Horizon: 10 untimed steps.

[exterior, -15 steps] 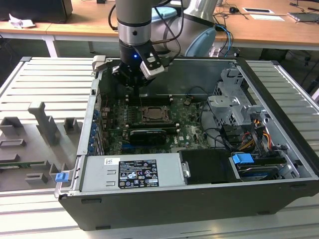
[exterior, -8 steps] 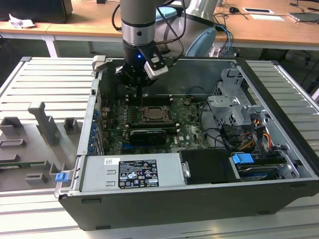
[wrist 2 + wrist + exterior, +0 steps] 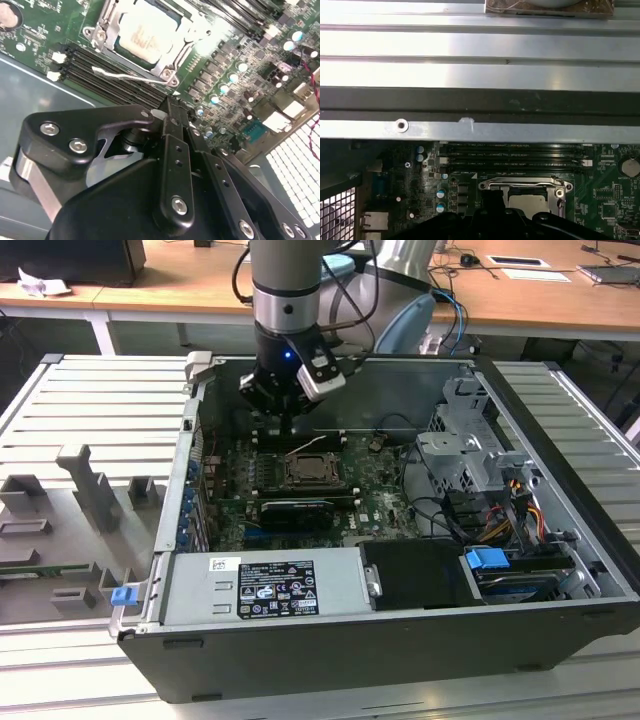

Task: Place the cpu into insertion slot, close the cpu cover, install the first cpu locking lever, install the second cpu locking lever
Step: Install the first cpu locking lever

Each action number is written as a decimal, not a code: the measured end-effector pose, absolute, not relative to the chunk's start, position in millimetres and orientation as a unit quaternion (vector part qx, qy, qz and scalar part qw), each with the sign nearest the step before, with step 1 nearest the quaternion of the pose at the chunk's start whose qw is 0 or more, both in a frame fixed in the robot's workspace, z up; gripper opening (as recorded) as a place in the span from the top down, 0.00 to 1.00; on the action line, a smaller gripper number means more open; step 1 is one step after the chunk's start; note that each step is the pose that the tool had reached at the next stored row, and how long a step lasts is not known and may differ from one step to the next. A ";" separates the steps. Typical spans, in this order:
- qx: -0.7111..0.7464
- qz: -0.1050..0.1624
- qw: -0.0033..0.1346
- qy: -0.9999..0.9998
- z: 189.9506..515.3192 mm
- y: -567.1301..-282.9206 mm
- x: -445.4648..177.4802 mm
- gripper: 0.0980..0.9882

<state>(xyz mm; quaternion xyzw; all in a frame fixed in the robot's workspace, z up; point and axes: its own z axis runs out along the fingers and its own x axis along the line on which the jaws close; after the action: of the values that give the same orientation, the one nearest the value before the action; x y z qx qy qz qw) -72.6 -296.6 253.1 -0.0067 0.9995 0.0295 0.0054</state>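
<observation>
Gripper [image 3: 172,107] fingers look pressed together, empty, poised near the cpu cover [image 3: 165,62] lying over the seated cpu [image 3: 142,35]. Risk, I judge: the loose locking lever [image 3: 127,76] slips its hook, leaving the cover unclamped.

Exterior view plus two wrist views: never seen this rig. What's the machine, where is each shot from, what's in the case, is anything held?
The machine is one robot arm with a gripper, reaching down into an open computer case that lies on its side on a ribbed metal table. The exterior view comes from a camera off the arm. Both wrist views come from cameras riding near the wrist, looking at the green motherboard. On the board, the pale cpu sits in the insertion slot, with the silver cpu cover framing it; black memory slots run beside it. The gripper hangs above the socket area, and I see nothing in it.
</observation>
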 end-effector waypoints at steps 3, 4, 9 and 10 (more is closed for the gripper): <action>-0.007 0.036 0.005 0.999 252.2 -296.7 -62.4 0.99; -0.007 0.040 0.005 0.999 252.1 -296.6 -60.0 0.99; -0.007 0.056 0.006 0.998 246.5 -297.6 -53.5 0.99; -0.007 0.056 0.005 0.998 244.6 -297.6 -53.0 0.99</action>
<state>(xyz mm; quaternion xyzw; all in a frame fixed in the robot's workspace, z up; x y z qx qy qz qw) -53.0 -297.6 244.6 -0.0066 0.9984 0.0557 0.0055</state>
